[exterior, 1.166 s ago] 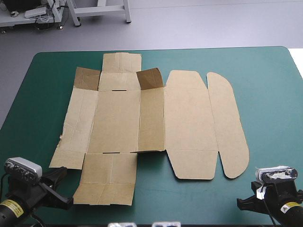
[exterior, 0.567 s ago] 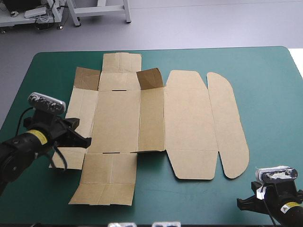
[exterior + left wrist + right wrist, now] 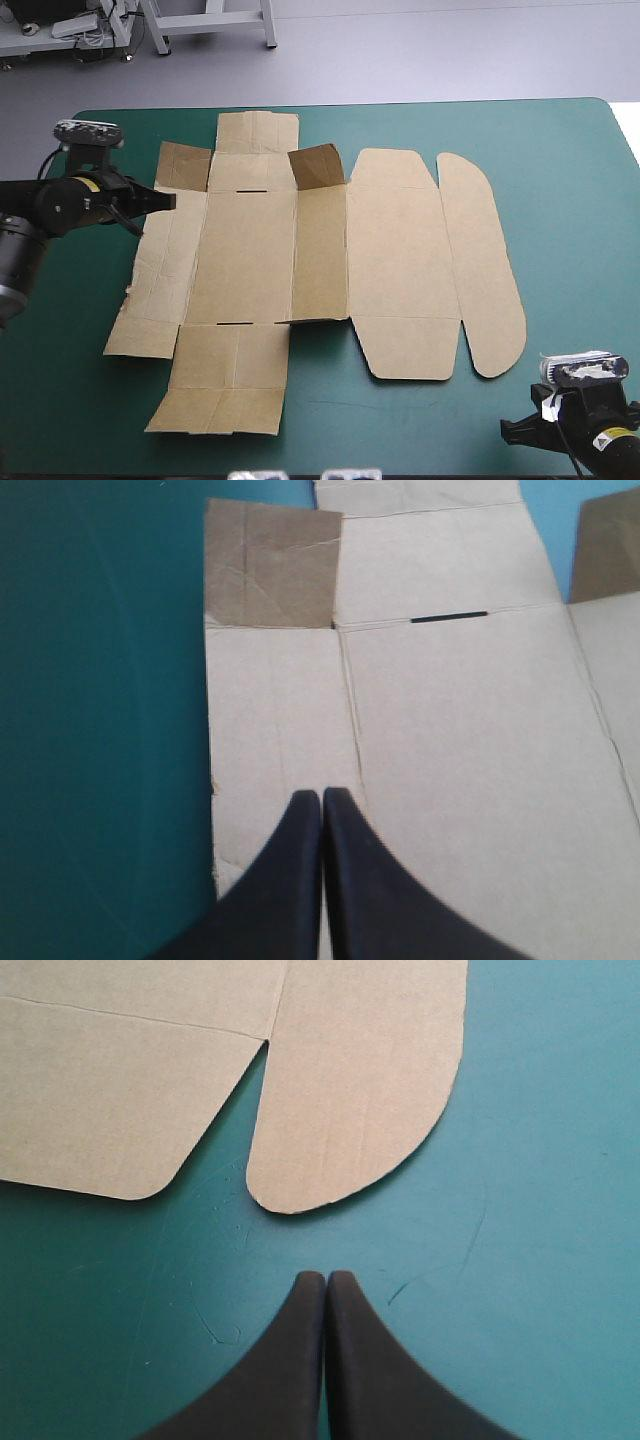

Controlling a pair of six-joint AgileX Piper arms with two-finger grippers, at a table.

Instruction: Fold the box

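The brown box (image 3: 320,250) lies spread as a flat cut sheet in the middle of the teal-green cover. Two darker corner flaps (image 3: 318,166) at its far side stand slightly raised. My left gripper (image 3: 168,200) is shut and empty, hovering at the sheet's left side panel near the far-left flap (image 3: 270,565). In the left wrist view its fingertips (image 3: 322,798) meet over that panel of the box (image 3: 450,730). My right gripper (image 3: 507,429) is shut over bare cover at the front right, a little short of the rounded lid flap (image 3: 350,1070), fingertips (image 3: 326,1280) together.
Teal-green cover (image 3: 570,200) shows in a wide band to the right of the sheet and a narrower one along the left edge (image 3: 60,290). The sheet's front flap (image 3: 225,390) reaches close to the table's front edge.
My left arm has swung from the table's front-left corner up along the sheet's left edge to its far-left part. The right arm and the box have not moved.
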